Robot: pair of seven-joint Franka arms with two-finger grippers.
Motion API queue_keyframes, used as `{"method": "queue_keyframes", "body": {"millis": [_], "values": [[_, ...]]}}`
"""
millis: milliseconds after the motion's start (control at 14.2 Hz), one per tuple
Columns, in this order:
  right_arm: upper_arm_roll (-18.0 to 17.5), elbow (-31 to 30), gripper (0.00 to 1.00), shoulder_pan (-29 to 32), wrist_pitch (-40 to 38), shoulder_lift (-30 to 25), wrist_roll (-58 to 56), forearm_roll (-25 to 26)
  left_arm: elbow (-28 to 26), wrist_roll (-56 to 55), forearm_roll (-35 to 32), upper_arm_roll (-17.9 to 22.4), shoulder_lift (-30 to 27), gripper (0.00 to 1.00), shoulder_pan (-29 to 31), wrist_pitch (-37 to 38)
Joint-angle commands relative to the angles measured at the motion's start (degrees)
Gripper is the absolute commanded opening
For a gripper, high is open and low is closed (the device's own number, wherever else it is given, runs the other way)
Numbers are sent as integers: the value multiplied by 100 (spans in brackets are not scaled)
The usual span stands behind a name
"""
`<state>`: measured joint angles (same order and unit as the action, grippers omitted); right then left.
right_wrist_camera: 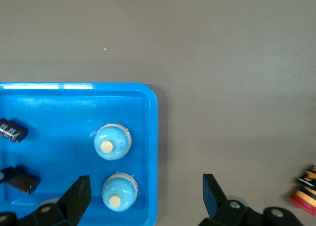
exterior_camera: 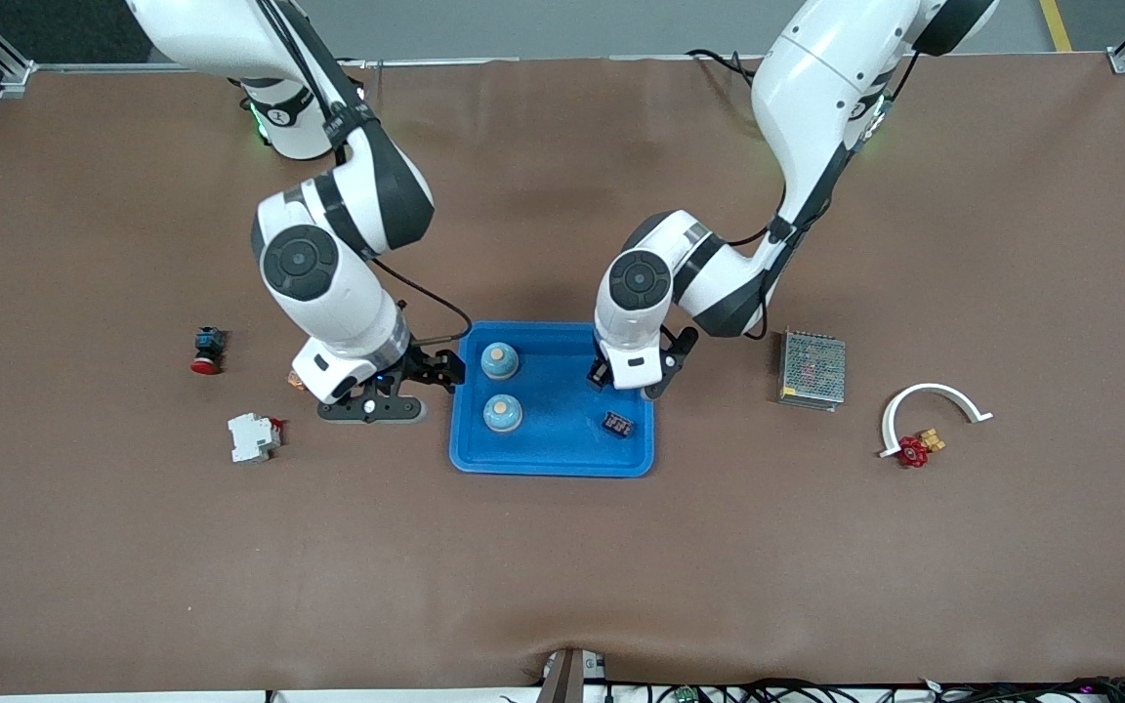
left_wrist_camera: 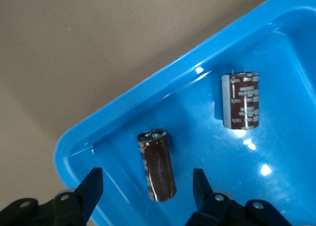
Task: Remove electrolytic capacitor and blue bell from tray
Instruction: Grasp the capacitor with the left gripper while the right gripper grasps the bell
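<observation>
Capacitor (left_wrist_camera: pixel 157 165) between left end effector (left_wrist_camera: pixel 147 187) fingers

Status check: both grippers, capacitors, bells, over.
Left gripper open, empty, over a capacitor in the blue tray. Right gripper open, empty, at the tray's edge beside two bells. Second capacitor also in tray. Nothing in the way.

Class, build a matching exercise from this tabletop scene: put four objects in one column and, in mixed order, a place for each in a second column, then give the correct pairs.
Column A
1. bells
2. capacitors
3. red push button
4. metal mesh box

Column B
a. on the table toward the left arm's end
b. in the blue tray, beneath the left gripper
c. on the table toward the right arm's end
d. in the blue tray, beside the right gripper

Pairs: 1-d, 2-b, 3-c, 4-a
</observation>
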<state>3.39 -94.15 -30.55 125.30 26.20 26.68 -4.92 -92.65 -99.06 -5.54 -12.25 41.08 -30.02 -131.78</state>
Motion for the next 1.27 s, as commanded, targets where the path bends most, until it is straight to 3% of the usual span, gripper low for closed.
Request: {"method": "queue_keyframes", "body": {"millis": [0, 424, 565, 635, 776, 847, 1200], "values": [[56, 151, 100, -197, 318, 341, 223, -88, 89, -149, -131, 48, 129, 76, -65, -128], [56, 301, 100, -434, 882, 1000, 468, -62, 141, -149, -202, 39, 304, 67, -74, -277], [56, 458, 100, -513, 961, 1255, 513, -53, 150, -140, -193, 39, 366, 58, -65, -365], [56, 494, 100, -514, 1144, 1378, 513, -62, 150, -140, -193, 39, 401, 47, -65, -374], [56, 512, 100, -531, 1277, 1511, 496, -53, 168, -88, -193, 39, 340, 5, -48, -374], [56, 555, 100, -531, 1278, 1563, 496, -53, 168, -87, -202, 39, 314, 0, -39, -374], [56, 793, 100, -584, 1480, 1941, 505, -53, 212, 88, -210, 91, -55, 0, 67, -147]]}}
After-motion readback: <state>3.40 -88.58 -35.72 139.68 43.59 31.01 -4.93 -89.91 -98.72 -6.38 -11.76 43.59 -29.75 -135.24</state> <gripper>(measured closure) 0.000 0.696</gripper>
